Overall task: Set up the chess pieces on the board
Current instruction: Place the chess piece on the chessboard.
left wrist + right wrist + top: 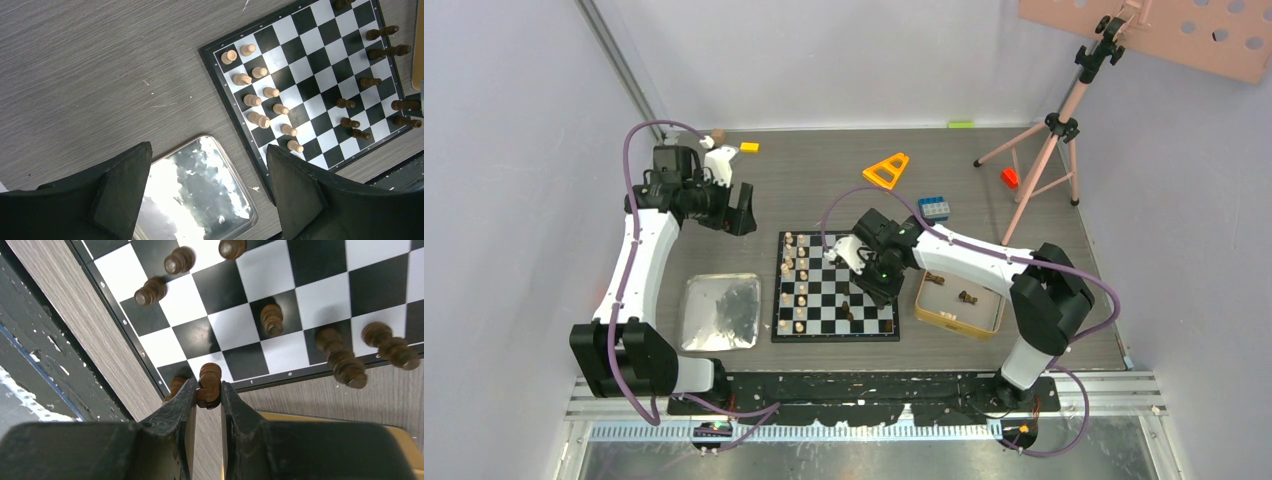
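Tabletop (pixel 824 185) bears tin (pixel 952 327) holding dark pieces (pixel 967 297); right tool (pixel 208 390) clamps brown piece (pixel 209 382).

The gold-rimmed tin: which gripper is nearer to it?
Right. The right gripper, shut on a dark piece, is over the board edge next to the tin; the left gripper is open beyond the board's far-left corner.

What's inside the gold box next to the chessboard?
Two dark brown chess pieces show inside the gold-rimmed tin. The right arm crosses its far edge, so anything there is hidden.
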`<action>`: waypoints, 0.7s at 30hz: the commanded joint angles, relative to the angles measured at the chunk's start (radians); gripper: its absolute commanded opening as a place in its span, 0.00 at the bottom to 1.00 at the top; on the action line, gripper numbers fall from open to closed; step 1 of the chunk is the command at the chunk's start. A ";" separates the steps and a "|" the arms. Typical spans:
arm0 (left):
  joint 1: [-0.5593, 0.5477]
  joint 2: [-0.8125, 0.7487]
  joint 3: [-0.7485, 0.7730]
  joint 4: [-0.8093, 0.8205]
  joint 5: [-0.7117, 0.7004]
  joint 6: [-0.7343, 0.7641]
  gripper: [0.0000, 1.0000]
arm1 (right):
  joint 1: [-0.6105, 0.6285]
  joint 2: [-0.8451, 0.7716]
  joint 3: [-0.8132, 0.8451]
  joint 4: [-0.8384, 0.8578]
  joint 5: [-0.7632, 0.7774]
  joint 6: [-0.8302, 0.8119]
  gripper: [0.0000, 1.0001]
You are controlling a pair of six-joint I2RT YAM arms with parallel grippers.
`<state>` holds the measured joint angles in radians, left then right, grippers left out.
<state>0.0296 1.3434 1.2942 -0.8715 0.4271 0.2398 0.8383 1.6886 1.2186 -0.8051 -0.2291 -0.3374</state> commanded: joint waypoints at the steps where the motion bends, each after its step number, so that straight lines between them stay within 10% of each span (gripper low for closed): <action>1: 0.007 -0.022 0.011 0.022 0.040 -0.012 0.88 | 0.003 -0.046 -0.029 0.000 0.005 -0.008 0.01; 15: 0.006 -0.033 -0.010 0.031 0.040 -0.005 0.87 | 0.002 -0.011 -0.056 0.027 -0.011 -0.004 0.06; 21: 0.007 -0.029 -0.011 0.032 0.038 -0.004 0.88 | 0.002 -0.012 -0.054 0.035 -0.007 0.008 0.24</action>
<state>0.0296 1.3422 1.2854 -0.8680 0.4458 0.2386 0.8383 1.6798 1.1610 -0.7925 -0.2295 -0.3370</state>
